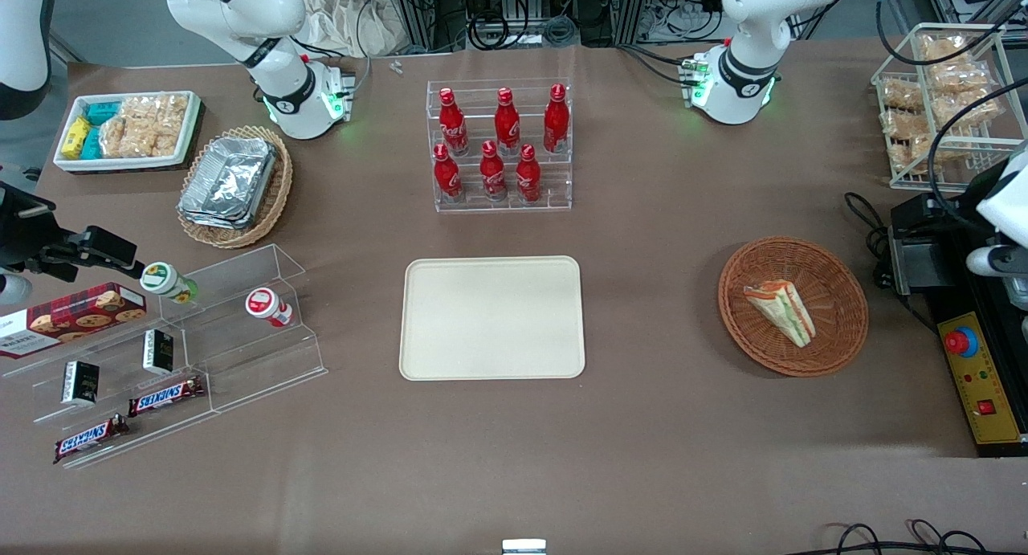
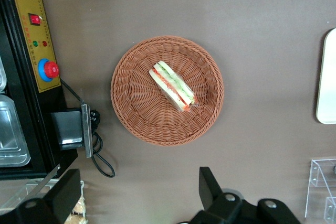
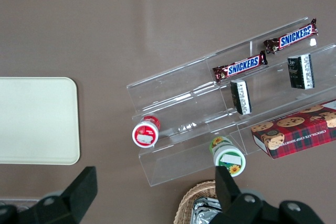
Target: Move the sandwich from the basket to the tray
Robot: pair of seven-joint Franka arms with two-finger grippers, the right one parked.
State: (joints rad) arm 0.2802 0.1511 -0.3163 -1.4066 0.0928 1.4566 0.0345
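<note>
Table (image 1: 642, 426): brown, matte.
Gripper (image 2: 136, 198): fingers spread apart, holding nothing, high above basket (image 2: 131, 119).
Sandwich (image 2: 173, 86): in basket, below gripper.
Tray (image 1: 491, 317): bare, well apart from gripper.

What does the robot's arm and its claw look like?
The left arm is smooth, rounded and white, with black rings at its joints and a green light glowing at its base. Black cables run to it. Its claw has two chunky black fingers, open, above the basket.
</note>
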